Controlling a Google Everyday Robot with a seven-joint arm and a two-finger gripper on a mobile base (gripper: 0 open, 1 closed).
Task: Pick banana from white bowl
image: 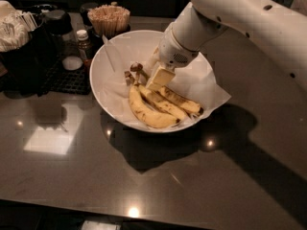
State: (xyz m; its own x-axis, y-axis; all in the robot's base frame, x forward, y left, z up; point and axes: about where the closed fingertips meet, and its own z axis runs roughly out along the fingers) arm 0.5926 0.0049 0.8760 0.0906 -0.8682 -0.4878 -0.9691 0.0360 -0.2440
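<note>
**A:** Starting from the left, where is the fruit?

**B:** The white bowl [96,80] sits far-centre on the dark desk [72,176]. I take the leftmost, nearest fruit in it to be the banana [146,113]. Its long axis runs from a dark stem knob at far left down toward near right.

**A:** And the end effector?

**B:** The end effector [160,78] hangs inside the bowl over the stem ends, just right of that banana's neck. It is partly open.

**A:** What does the next move need?

**B:** Probably a small shift left and nearer, gripping across the long axis. The two other bananas [181,103] touch it on the right.
</note>
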